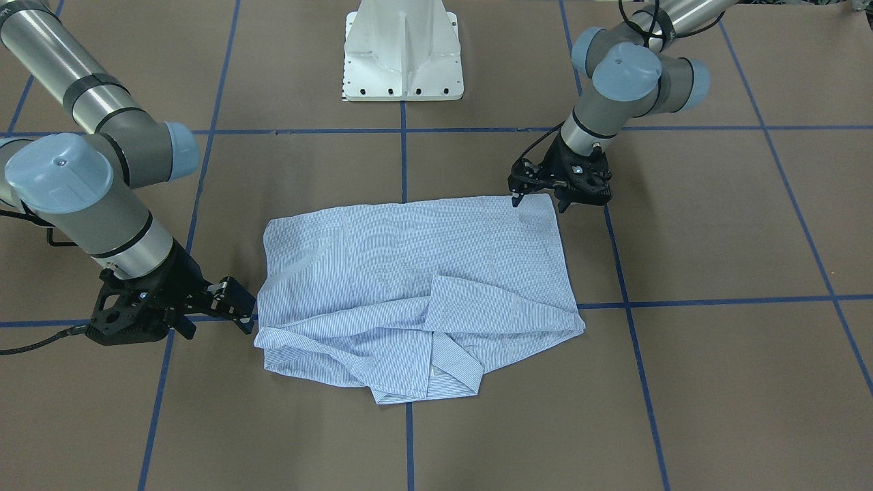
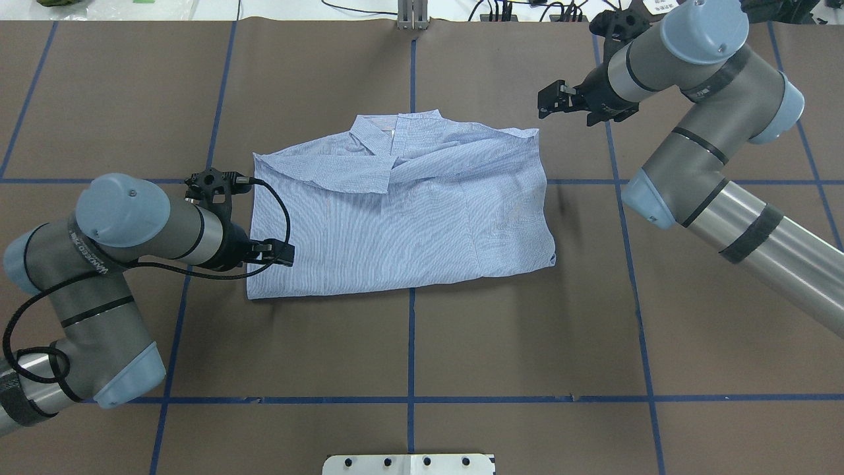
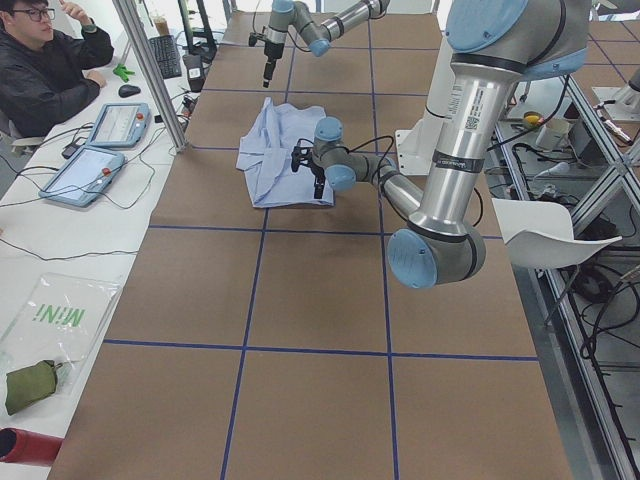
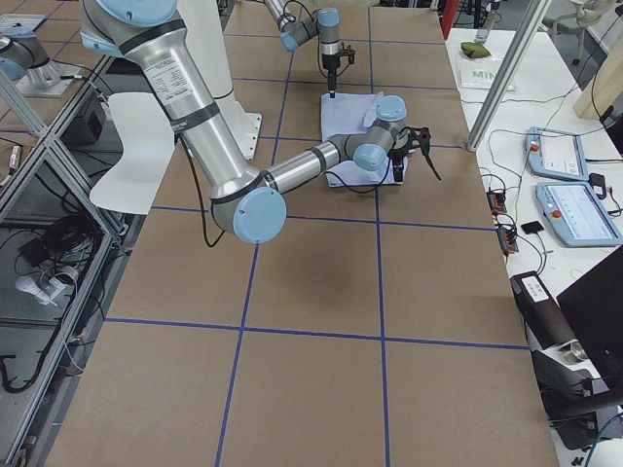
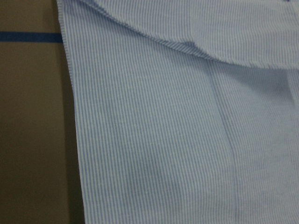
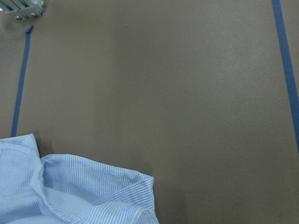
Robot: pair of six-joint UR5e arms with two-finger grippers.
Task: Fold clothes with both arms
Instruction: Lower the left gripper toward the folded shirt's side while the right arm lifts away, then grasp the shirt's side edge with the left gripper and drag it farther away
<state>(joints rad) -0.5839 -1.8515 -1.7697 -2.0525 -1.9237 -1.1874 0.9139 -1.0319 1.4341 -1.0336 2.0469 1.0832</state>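
While the folded shirt [image 1: 409, 259] lies on the surface [image 1: 716, 239], left jaws and right jaws stand wide, empty.

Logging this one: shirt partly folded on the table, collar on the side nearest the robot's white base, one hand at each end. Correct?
No. The collar is on the side farthest from the white base, as the overhead exterior view shows. The shirt is partly folded, with the left hand and right hand at its ends.
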